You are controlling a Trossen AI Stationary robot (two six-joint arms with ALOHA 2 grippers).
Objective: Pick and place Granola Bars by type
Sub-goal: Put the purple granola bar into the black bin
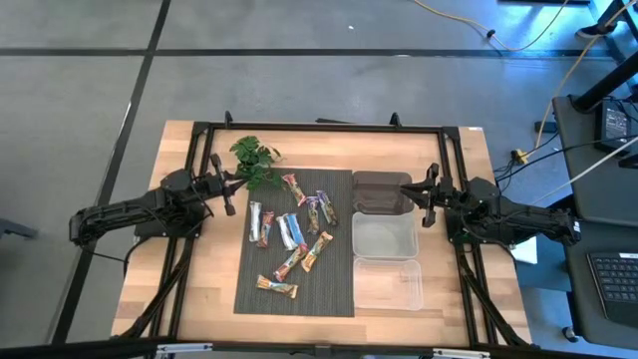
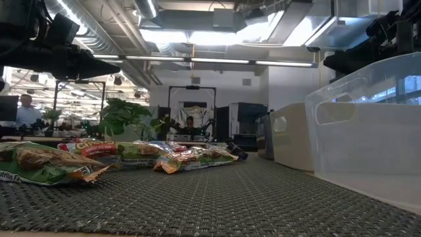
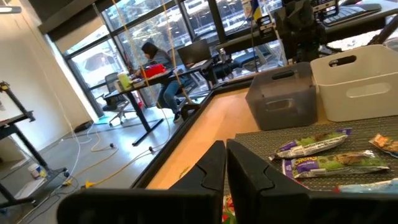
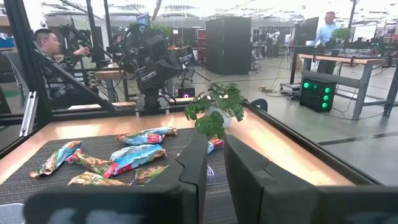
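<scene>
Granola Bars (image 1: 292,237): about ten small wrapped bars, loose on the dark woven mat, none in any container; most lie in a cluster at the mat's middle, with one near its far edge by the plant and one apart near its front-left corner.
Wrapper kinds: orange-tan, blue-white-red and darker purplish ones show from above; from bench level the nearest wrappers look green and red.
Mat (image 1: 339,294): dark mesh rectangle at the centre of the bench, carrying all the bars.
Plant sprig (image 1: 254,160): green and leafy, at the mat's far-left corner, just beside the left gripper.
Containers: three in a row along the mat's right edge; a dark one (image 1: 376,192) farthest back, then a whitish one and a clear one (image 1: 385,239), the nearest (image 1: 389,284) at the front. I see no bars inside them.
Left gripper (image 1: 227,185): at the mat's left edge near the plant, raised off the bench, fingers nearly pressed together with only a thin slit between them, holding nothing.
Right gripper (image 1: 417,191): at the right side of the dark container, fingers a little apart, holding nothing.
Bench (image 1: 189,289): light wood top inside a black frame.
Room beyond: a person seated at a desk (image 3: 155,62), another seated behind the left arm (image 4: 53,59).
</scene>
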